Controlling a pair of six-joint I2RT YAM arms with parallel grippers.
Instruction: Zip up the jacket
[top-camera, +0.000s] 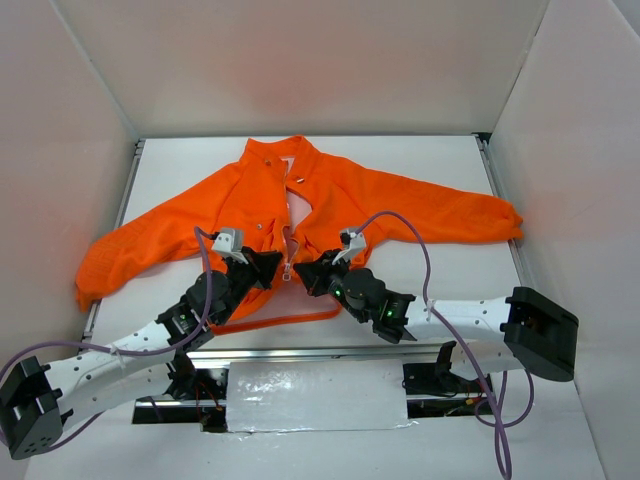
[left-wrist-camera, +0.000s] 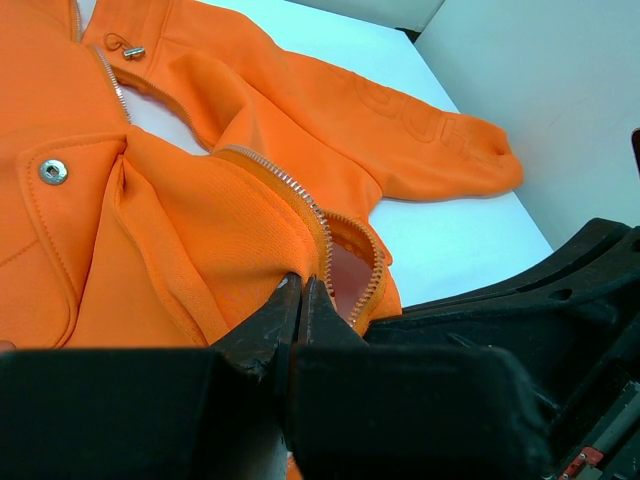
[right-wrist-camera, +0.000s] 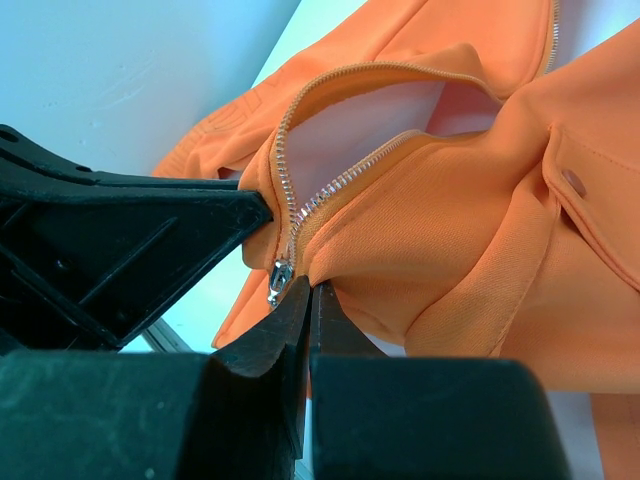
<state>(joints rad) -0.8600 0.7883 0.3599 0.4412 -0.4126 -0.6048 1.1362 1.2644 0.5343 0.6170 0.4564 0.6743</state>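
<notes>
The jacket (top-camera: 400, 205) lies spread front-up on the table (top-camera: 180, 170). The left gripper (left-wrist-camera: 300, 292) has its 2 fingers clamped on the hem beside the zipper teeth (left-wrist-camera: 290, 186); the right gripper (right-wrist-camera: 310, 292) pinches fabric just beside the zipper pull (right-wrist-camera: 277, 278)

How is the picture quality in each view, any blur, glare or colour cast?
Top external: even, soft light, the jacket very saturated and tinting the back wall pink. Left wrist: jacket sharp, the left gripper near-black and soft up close. Right wrist: zipper teeth crisp, the right gripper a dark, blurry mass.
</notes>
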